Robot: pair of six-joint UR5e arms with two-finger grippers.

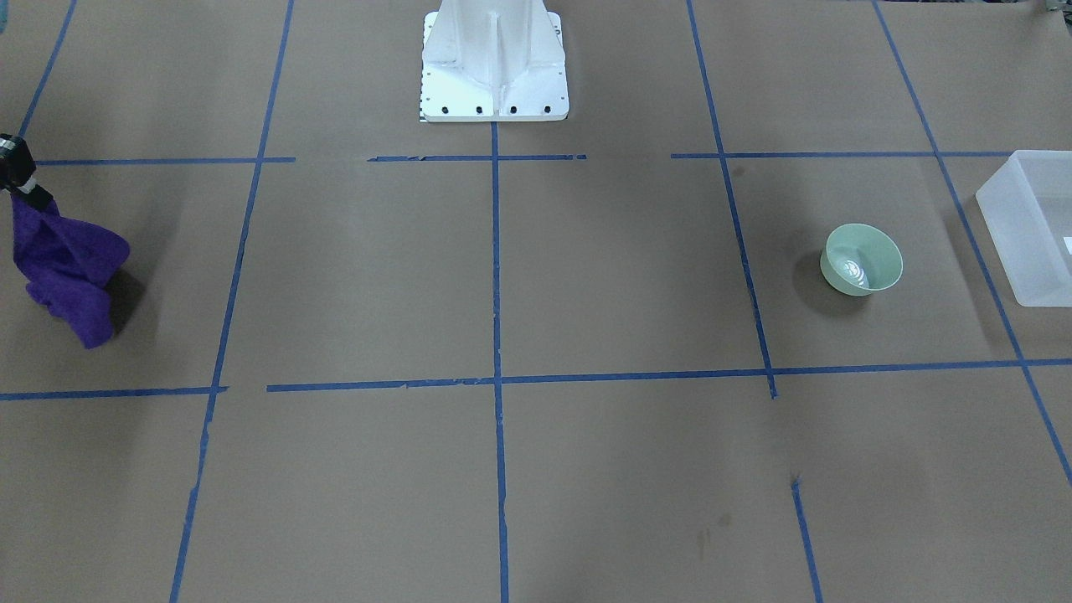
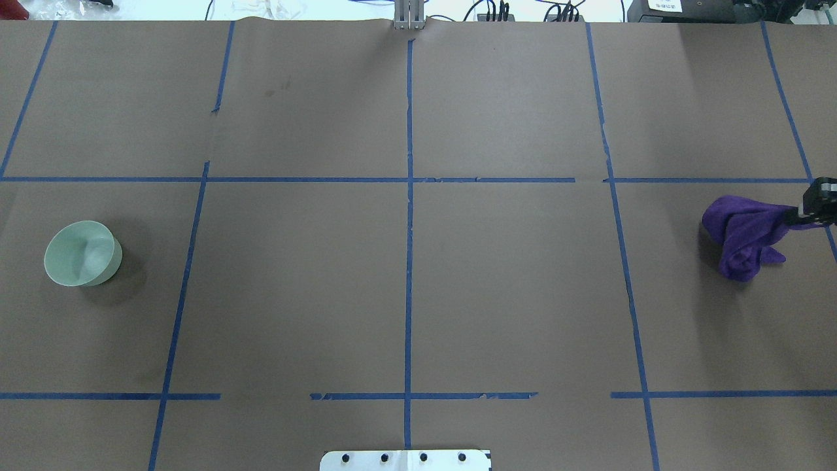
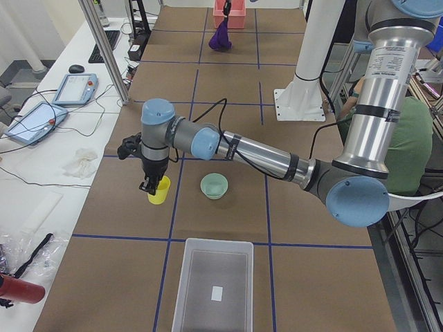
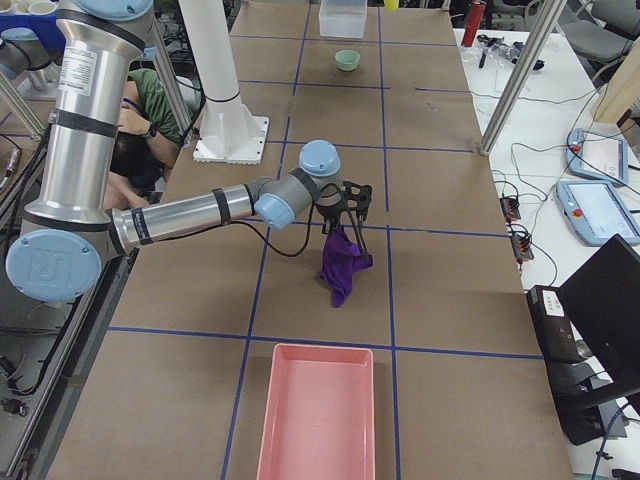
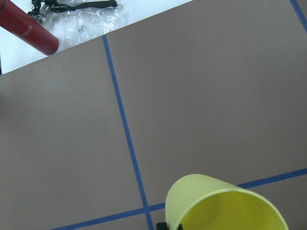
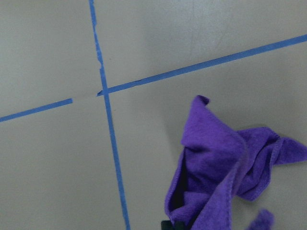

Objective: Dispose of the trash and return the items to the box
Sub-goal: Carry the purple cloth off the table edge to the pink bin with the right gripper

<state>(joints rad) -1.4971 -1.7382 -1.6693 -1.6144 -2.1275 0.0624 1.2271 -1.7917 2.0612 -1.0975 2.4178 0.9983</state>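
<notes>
At the table's left end, the yellow cup (image 3: 159,190) is pinched by its rim in the left gripper (image 3: 148,188), whose fingers are closed narrow on the wall. The cup tips slightly, mouth up, over a crossing of blue tape lines (image 5: 127,139). Its base is clear of the brown paper.

Just beside it, on the robot's side, the mint-green bowl (image 1: 863,260) stands upright on the paper, apart from the cup. The box (image 3: 216,242) lies near both, closer to the table's end, with its open side up and a small white label (image 3: 217,293) showing on its floor. Cup and bowl are both outside it.

Well apart, at the opposite end, the right gripper (image 2: 799,212) is clamped on a purple cloth (image 2: 742,235), which hangs bunched and crumpled below the fingers. A pink bin (image 4: 315,420) lies beyond it at that end of the table, open side up, and the cloth is outside it.

Between the two ends, the white pedestal (image 1: 494,75) stands on the table's midline at the robot's edge. A person in a green shirt (image 3: 408,138) sits behind the arms' bases in the side views. Past the paper's edge near the cup, a red cylinder (image 5: 29,26) lies on a white bench.
</notes>
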